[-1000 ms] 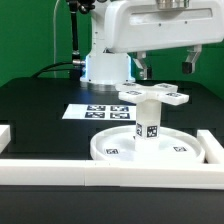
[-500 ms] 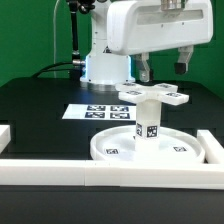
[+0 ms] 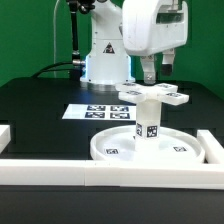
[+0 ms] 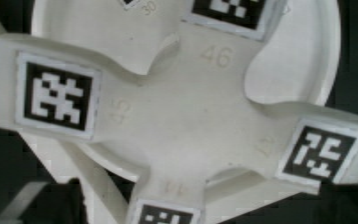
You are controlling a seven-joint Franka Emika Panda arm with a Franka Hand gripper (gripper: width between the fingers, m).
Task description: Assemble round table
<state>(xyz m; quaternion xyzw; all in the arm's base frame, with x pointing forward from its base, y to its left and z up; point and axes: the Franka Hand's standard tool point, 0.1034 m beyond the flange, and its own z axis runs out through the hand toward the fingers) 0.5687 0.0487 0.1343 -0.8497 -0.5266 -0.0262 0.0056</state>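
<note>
The white round disc (image 3: 110, 150) lies flat near the front rail. The short marked cylinder leg (image 3: 148, 125) stands upright at its centre. The cross-shaped foot piece (image 3: 155, 96) sits on top of the leg. My gripper (image 3: 158, 68) hangs just above the foot piece, open and holding nothing. In the wrist view the foot piece (image 4: 176, 110) fills the picture with its square markers on the arm ends, and the disc (image 4: 105, 15) shows behind it. My fingers show at the bottom corners of the wrist view.
The marker board (image 3: 100, 111) lies flat behind the disc. Long white border rails run along the front (image 3: 100, 178) and the exterior view's right (image 3: 215, 150). The arm's base (image 3: 105, 65) stands at the back.
The hand has turned about its vertical axis above the foot piece and shifted slightly towards the exterior view's left. The disc, leg and foot piece have not moved.
</note>
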